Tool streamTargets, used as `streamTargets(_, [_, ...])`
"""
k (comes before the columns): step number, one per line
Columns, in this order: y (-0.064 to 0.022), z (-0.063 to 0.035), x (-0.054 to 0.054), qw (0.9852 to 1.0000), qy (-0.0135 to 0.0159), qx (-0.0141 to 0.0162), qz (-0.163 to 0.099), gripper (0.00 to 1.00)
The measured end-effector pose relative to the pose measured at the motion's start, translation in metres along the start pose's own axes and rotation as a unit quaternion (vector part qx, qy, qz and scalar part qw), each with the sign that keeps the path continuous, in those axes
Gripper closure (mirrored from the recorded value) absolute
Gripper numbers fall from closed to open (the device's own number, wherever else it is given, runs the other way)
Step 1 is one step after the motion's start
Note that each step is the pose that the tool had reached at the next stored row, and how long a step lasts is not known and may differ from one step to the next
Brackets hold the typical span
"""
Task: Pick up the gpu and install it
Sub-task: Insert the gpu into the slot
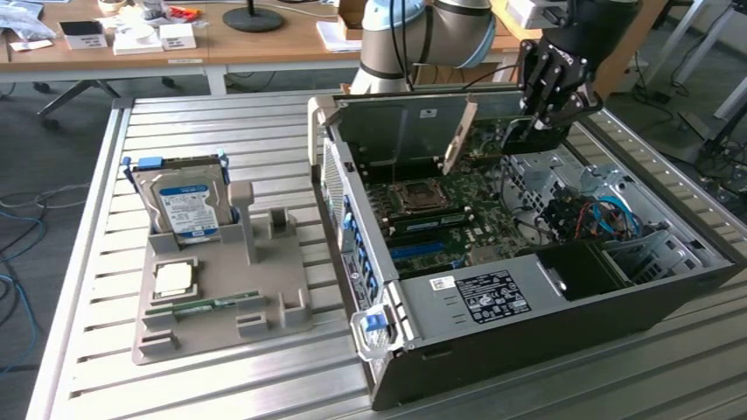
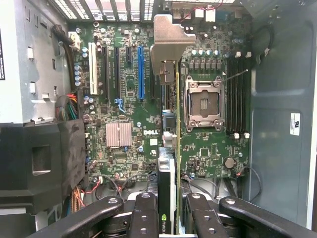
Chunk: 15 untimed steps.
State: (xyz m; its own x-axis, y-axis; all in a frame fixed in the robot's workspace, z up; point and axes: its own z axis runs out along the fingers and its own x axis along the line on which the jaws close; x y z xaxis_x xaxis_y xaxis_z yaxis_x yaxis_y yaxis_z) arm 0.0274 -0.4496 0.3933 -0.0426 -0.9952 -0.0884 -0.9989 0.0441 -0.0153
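Observation:
My gripper [image 1: 544, 118] hangs over the far end of the open computer case [image 1: 653, 297], shut on the gpu [image 1: 464, 133]. The card is a dark board held on edge, and its pale metal bracket points toward the case's rear wall. In the wrist view the black fingers [image 2: 143, 210] clamp the gpu [image 2: 170, 47] edge-on above the motherboard [image 2: 119, 94]. The card floats clear of the board, between the long blue slot [image 2: 140, 72] and the empty processor socket [image 2: 203, 101].
On the exterior view's left, a grey holder tray [image 1: 275, 302] carries a silver hard drive [image 1: 187, 206], a processor chip [image 1: 175, 280] and a green memory stick [image 1: 216, 304]. Case walls, a drive cage [image 1: 583, 188] and cables [image 2: 72, 106] crowd the board. A desk [image 1: 233, 44] stands behind.

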Motion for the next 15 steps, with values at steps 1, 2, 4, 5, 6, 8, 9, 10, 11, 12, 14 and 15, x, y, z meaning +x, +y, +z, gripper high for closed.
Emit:
streamTargets(1, [0.0005,0.0,0.0,1.0,0.0,0.0,0.0,0.73])
streamTargets(2, [0.0009,0.0001,0.0001,1.0,-0.0001,0.0001,0.0,0.73])
streamTargets(4, [0.0011,0.0,0.0,1.0,0.0,0.0001,0.0,0.73])
streamTargets(5, [0.0011,0.0,0.0,1.0,0.0,0.0001,0.0,0.73])
streamTargets(6, [0.0011,0.0,0.0,1.0,0.0,0.0001,0.0,0.73])
streamTargets(8, [0.0017,0.0,0.0001,1.0,-0.0001,0.0001,0.0,0.73])
streamTargets(9, [0.002,0.0,0.0001,1.0,0.0,0.0001,0.0,0.73])
streamTargets(10, [0.0023,0.0,0.0001,1.0,0.0,0.0001,0.0,0.73])
streamTargets(11, [0.0031,0.0,0.0001,1.0,0.0,0.0001,0.0,0.73])
streamTargets(12, [0.0038,0.0,0.0002,1.0,0.0,0.0001,0.0,0.73])
streamTargets(14, [0.0042,0.0,0.0002,1.0,0.0,0.0001,0.0,0.73])
streamTargets(15, [0.0042,0.0,0.0002,1.0,0.0,0.0001,0.0,0.73])
